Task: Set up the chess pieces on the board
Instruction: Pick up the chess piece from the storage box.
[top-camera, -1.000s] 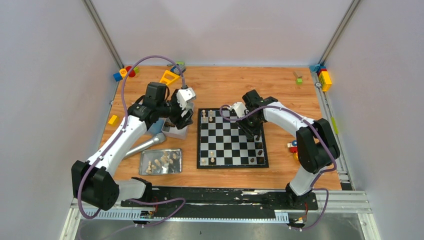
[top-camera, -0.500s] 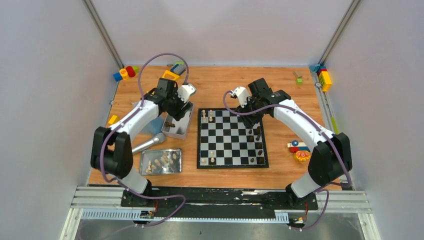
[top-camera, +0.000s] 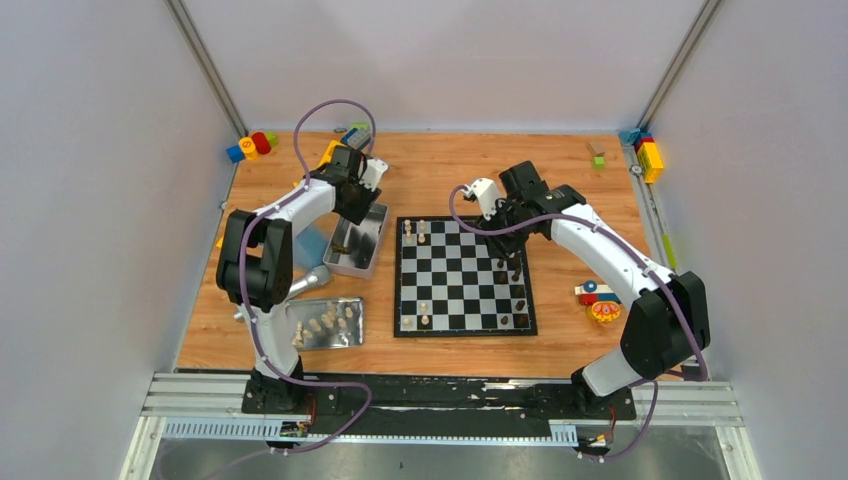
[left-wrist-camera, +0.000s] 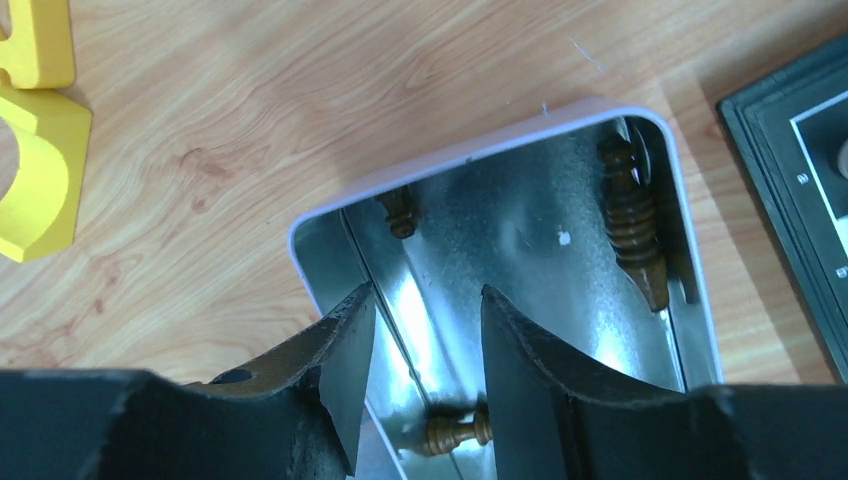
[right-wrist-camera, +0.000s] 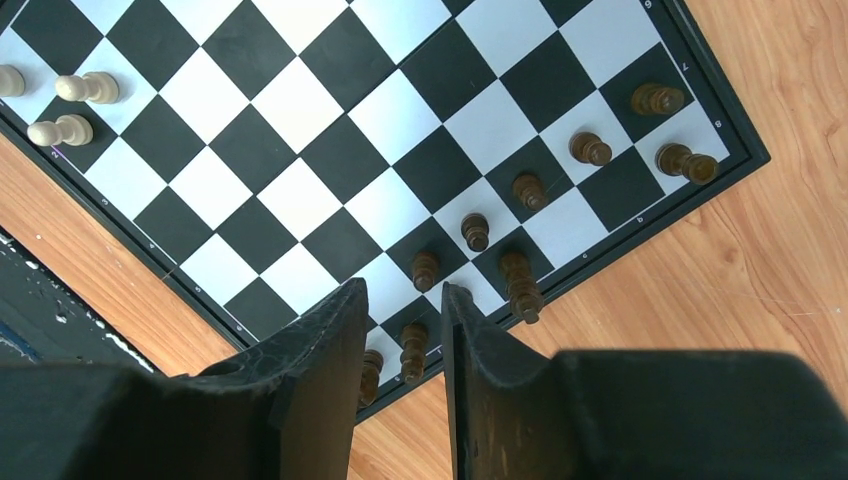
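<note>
Ok, left to right: yellow block (left-wrist-camera: 35, 170) is cut off at the left wrist view's edge. Flat metal tray (top-camera: 287, 312) holds pale chess pieces (top-camera: 322, 323), too small to count from the top view. Left gripper (left-wrist-camera: 427, 300) is over the small metal tin (left-wrist-camera: 470, 150), jaws apart with a clear gap, clamping nothing. Three dark pieces lie in the tin:
- long piece (left-wrist-camera: 632, 225) along the right wall
- small piece (left-wrist-camera: 398, 208) half hidden under the far rim
- third piece (left-wrist-camera: 455, 432) low between the fingers, one end hidden behind the right finger (left-wrist-camera: 530, 400), contact unclear

Board (top-camera: 455, 290) sits just right of the tin. Right gripper (right-wrist-camera: 403, 290) hangs above the board's right side, jaws a narrow slit, nothing in it. Dark chess pieces (right-wrist-camera: 520, 285) stand along that edge, two partly hidden by its fingers
</note>
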